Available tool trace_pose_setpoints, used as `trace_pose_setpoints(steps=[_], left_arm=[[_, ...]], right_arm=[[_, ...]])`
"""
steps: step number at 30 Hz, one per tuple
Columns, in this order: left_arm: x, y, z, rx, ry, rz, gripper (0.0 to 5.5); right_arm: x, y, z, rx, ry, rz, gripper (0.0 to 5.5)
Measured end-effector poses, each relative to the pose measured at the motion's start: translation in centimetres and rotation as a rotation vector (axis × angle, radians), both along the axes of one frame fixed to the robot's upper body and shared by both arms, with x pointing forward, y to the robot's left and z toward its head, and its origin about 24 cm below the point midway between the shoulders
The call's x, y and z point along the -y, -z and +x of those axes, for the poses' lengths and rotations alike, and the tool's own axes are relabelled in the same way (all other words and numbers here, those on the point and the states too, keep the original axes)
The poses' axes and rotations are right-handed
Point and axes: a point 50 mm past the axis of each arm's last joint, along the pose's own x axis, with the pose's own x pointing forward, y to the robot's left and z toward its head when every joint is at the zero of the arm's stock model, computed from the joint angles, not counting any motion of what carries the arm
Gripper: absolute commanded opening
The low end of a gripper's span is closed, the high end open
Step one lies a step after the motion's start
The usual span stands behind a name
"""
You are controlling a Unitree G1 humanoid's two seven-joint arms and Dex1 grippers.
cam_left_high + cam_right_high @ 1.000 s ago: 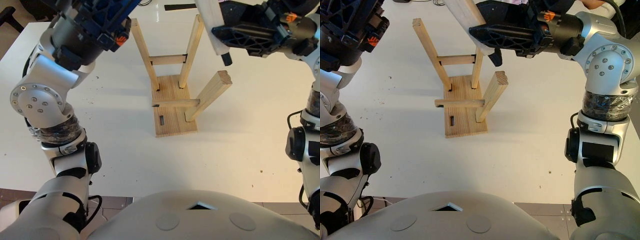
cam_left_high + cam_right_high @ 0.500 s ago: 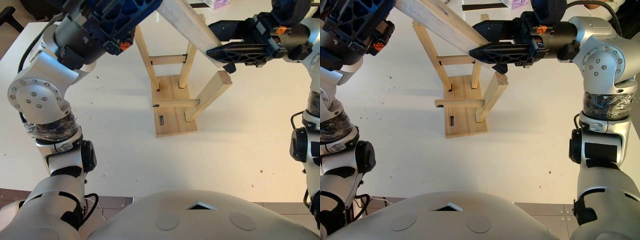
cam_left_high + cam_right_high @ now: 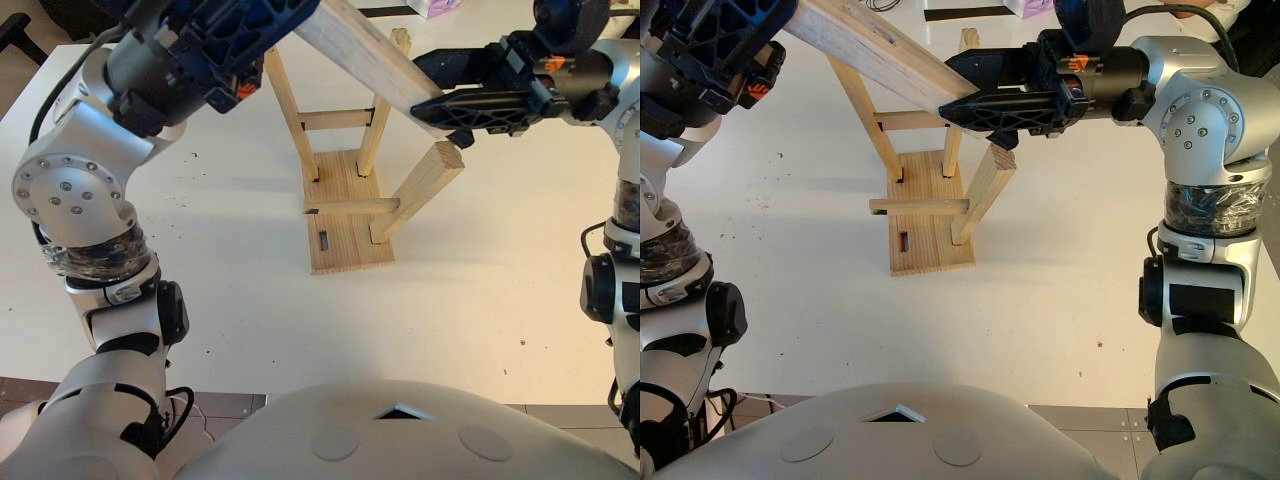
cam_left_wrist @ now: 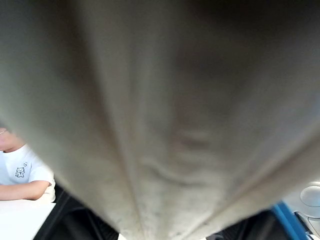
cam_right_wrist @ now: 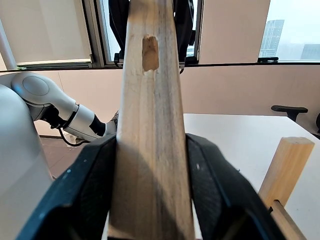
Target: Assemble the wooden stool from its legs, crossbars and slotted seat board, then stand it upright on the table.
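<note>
The loose leg (image 3: 368, 62) hung slantwise in the air between the two tools. The right tool (image 3: 420, 85) was clamped on its lower end, a black finger (image 5: 87, 190) pressed to each side of the wood. Its upper end ran into the left tool (image 3: 262, 25); that tool gripped it too. A small mortise (image 5: 149, 52) showed in the leg's face beyond the right tool.

Directly below the right tool, the slotted seat board (image 3: 345, 240) lay flat on the white desk (image 3: 200, 280), with three legs (image 3: 290, 110) standing up from it. One crossbar (image 3: 335, 119) joined the two farther legs, and another (image 3: 352, 206) ran to the nearer one. The top of that nearer leg stood just under the right tool's fingers. An unfilled slot (image 3: 323, 240) showed in the board's near part.

The desk spread wide beneath and beyond both tools, with dark specks (image 3: 180, 200) on the left tool's side. Its near edge met brown floor (image 3: 20, 385). Behind the left tool, the room had windows (image 5: 45, 30) and an office chair (image 5: 290, 109).
</note>
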Motion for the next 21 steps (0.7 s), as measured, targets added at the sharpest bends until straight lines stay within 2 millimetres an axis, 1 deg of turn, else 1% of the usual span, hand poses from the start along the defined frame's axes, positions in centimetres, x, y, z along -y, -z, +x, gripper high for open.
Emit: trace_pose_setpoints(steps=[1, 4, 6, 8, 10, 13, 17, 19, 21], left_arm=[[-0.1, 0.0, 0.0, -0.001, -0.007, -0.009, 2.18], [-0.4, -0.1, 0.1, -0.005, -0.033, -0.026, 2.17], [-0.7, -0.1, 0.2, -0.003, -0.051, -0.039, 2.15], [-0.9, -0.2, 0.4, -0.001, -0.074, -0.042, 2.12], [-1.5, -0.3, 0.8, 0.008, -0.115, -0.036, 2.06], [-3.3, -1.4, 1.0, 0.060, -0.195, -0.013, 2.05], [-6.5, -2.5, 0.4, 0.140, -0.313, 0.075, 2.05], [-8.8, -2.8, 0.1, 0.158, -0.387, 0.163, 2.05], [-10.5, -2.8, -0.2, 0.156, -0.427, 0.276, 2.05]], right_arm=[[-0.1, -0.1, 0.1, 0.025, 0.009, 0.006, 2.42], [-0.2, -0.3, 0.3, 0.103, 0.043, 0.014, 2.78], [-0.3, -0.3, 0.5, 0.123, 0.066, 0.028, 3.14], [-0.3, -0.3, 0.7, 0.133, 0.101, 0.035, 3.29], [-0.1, -0.4, 1.0, 0.148, 0.150, 0.034, 3.29], [0.5, -0.4, 1.6, 0.163, 0.237, 0.037, 3.29], [1.5, -1.1, 1.8, 0.203, 0.336, 0.091, 3.29], [2.6, -1.1, 1.5, 0.216, 0.418, 0.125, 3.29], [4.0, -0.9, 1.2, 0.222, 0.515, 0.158, 3.29]])
